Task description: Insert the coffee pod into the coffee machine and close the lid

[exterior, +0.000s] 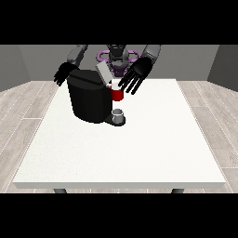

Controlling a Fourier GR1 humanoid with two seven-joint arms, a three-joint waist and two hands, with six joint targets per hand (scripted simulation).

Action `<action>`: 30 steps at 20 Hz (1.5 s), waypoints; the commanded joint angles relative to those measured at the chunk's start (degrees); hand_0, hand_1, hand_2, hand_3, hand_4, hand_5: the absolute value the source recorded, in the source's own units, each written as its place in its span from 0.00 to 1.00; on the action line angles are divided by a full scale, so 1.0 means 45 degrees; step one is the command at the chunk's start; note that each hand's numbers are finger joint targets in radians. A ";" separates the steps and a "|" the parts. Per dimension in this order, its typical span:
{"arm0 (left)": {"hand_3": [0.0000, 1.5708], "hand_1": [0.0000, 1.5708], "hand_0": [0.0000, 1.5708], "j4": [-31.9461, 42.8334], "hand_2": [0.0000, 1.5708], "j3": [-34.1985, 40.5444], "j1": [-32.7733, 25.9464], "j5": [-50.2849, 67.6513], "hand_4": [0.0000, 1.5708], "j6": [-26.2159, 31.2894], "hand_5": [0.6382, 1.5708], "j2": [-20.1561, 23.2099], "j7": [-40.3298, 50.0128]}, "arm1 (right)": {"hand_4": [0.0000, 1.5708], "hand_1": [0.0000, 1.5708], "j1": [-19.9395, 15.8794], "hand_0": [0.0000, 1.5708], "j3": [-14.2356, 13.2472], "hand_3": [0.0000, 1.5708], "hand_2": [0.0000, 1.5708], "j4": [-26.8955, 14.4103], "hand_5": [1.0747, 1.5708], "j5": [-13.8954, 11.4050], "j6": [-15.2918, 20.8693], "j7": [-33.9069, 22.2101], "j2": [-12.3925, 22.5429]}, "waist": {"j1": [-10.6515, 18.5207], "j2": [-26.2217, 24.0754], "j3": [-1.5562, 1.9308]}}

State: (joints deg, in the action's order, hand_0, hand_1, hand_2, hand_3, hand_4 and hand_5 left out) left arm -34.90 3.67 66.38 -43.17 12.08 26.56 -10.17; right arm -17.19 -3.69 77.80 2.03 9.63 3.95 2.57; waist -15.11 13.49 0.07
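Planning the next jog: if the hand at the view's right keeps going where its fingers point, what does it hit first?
Probably the red pod holder on the coffee machine; the hand points its fingers down toward it, though depth is unclear.

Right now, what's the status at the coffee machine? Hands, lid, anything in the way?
Both hands open: one at view's right above the red holder, other behind the coffee machine. Lid up. Pod unseen. Cup below.

A white table (139, 153) carries the black coffee machine (88, 100).

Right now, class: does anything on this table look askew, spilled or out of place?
Nothing is spilled. The coffee machine sits turned at an angle to the table edges, its grey lid still tilted up, open.
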 commanded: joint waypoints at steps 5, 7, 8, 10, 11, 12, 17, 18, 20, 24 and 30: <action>0.00 0.00 0.00 0.0134 0.00 0.0370 -0.0173 -0.0004 0.00 -0.0043 1.00 0.0292 -0.0155 | 0.26 0.00 0.0334 0.00 0.0327 0.00 0.00 0.0318 1.00 -0.0297 0.0288 0.0053 -0.0236 | -0.0059 -0.0074 -0.0015; 0.00 0.00 0.00 -0.0755 0.00 -0.0240 -0.0601 -0.0151 0.00 -0.0218 1.00 -0.1114 0.0406 | 0.25 0.00 0.0770 0.00 -0.0542 0.00 0.00 -0.1286 1.00 0.0198 0.0011 0.1707 -0.0141 | 0.0927 -0.0720 -0.0004; 0.00 0.00 0.00 -0.0444 0.00 -0.0069 -0.0827 -0.0047 0.00 0.0107 1.00 -0.0919 0.0545 | 0.24 0.00 0.0881 0.00 -0.0392 0.00 0.00 -0.0547 1.00 0.0378 -0.0240 0.0226 0.0128 | 0.0607 -0.1472 -0.0011; 0.00 0.00 0.00 -0.0606 0.00 0.0278 -0.0928 0.0480 0.00 0.0632 1.00 -0.0722 -0.0066 | 0.24 0.00 0.1239 0.00 -0.0322 0.00 0.00 -0.0829 1.00 0.0206 0.0153 0.1032 -0.0348 | 0.1099 -0.1523 -0.0011; 0.00 0.00 0.00 -0.0448 0.00 0.0518 -0.1871 0.0778 0.00 0.0132 1.00 -0.1181 -0.0227 | 0.26 0.00 0.1541 0.00 -0.0290 0.00 0.00 -0.0352 1.00 0.0213 0.0190 0.0376 -0.0211 | 0.1143 -0.2056 -0.0018; 0.00 0.00 0.00 -0.0681 0.00 0.0394 -0.1800 0.0676 0.00 -0.0304 1.00 -0.1911 0.0518 | 0.25 0.00 0.1119 0.00 -0.0752 0.00 0.00 -0.0635 1.00 0.0822 -0.0249 0.0305 0.0022 | 0.1175 -0.2114 -0.0012; 0.00 0.00 0.00 -0.0762 0.00 0.2935 -0.2147 0.3648 0.16 -0.0109 1.00 -0.2739 -0.0023 | 0.25 0.00 0.1945 0.00 -0.0747 0.00 0.00 -0.0859 1.00 0.0572 0.0091 0.0822 -0.0217 | 0.1969 -0.2937 -0.0024; 0.00 0.00 0.00 -0.0584 0.00 0.3292 -0.3302 0.4173 0.17 -0.0306 1.00 -0.3377 -0.0353 | 0.24 0.00 0.2324 0.00 -0.1028 0.00 0.00 -0.0665 1.00 0.0698 -0.0123 0.0656 0.0256 | 0.2177 -0.3519 -0.0040; 0.00 0.00 0.00 -0.0783 0.00 0.3230 -0.3875 0.4538 0.00 0.0250 1.00 -0.3836 -0.0625 | 0.28 0.00 0.2581 0.00 -0.0935 0.00 0.00 -0.0830 1.00 0.0581 0.0197 0.0533 -0.0046 | 0.2958 -0.4523 -0.0026; 0.00 0.00 0.00 -0.1075 0.00 0.3362 -0.5365 0.4979 0.00 -0.0076 1.00 -0.4591 -0.1094 | 0.23 0.00 0.2877 0.00 -0.0700 0.00 0.00 -0.0475 1.00 0.0127 -0.0252 0.0264 0.0789 | 0.3427 -0.5363 -0.0027; 0.00 0.00 0.00 -0.0962 0.00 0.3941 -0.7255 0.5780 0.06 0.0261 1.00 -0.4615 -0.1368 | 0.16 0.00 0.2158 0.00 -0.0120 0.00 0.00 0.1299 1.00 0.0775 -0.1749 -0.1661 0.1517 | 0.3343 -0.6345 -0.0037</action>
State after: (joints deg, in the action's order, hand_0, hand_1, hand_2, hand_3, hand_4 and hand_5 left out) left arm -39.33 19.89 39.44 -19.07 13.50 6.47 -13.90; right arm -5.01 -6.08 78.74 4.76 4.05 2.55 7.86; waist 0.00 -12.60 -0.02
